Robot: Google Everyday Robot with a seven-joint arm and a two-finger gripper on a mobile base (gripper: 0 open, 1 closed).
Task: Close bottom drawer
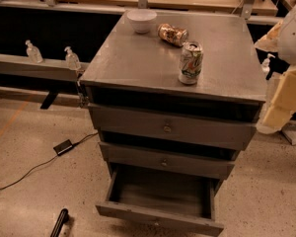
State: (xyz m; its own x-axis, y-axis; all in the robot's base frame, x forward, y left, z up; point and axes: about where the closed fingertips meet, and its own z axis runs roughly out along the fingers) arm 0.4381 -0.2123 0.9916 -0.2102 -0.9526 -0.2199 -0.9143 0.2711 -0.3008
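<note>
The grey cabinet (138, 63) stands in the middle of the camera view with three drawers. The bottom drawer (158, 219) is pulled out towards me, and its shallow box (160, 194) is open and empty. The middle drawer (138, 157) and the top drawer (128, 122) are pushed in. Only white and beige padded parts of my gripper (288, 90) show at the right edge, beside the cabinet's right side. My gripper is open.
On the cabinet top are a white bowl (141, 19), a can lying on its side (172, 34) and an upright can (190, 62). A black adapter with cable (62, 146) lies on the floor at left. A black cylinder (59, 222) is at the bottom left. Two small bottles (72, 59) stand on a ledge.
</note>
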